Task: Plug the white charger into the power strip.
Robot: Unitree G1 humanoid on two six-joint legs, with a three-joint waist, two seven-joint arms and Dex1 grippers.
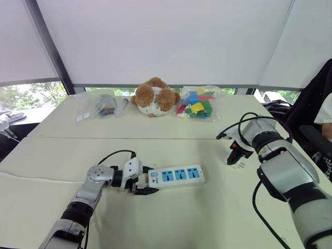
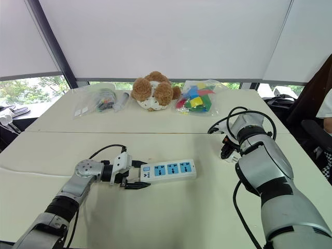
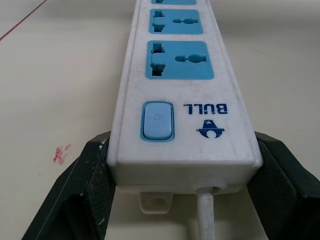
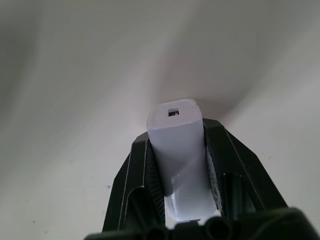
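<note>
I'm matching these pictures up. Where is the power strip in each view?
Left eye view: power strip lies on the table, near the centre, one end in the left gripper.
Right eye view: power strip, same spot, slightly further left.
Left wrist view: power strip runs away from the camera between the black fingers.
Right wrist view: faces the white charger in the right gripper.
Shared landmark: blue switch button at the gripped end.
</note>
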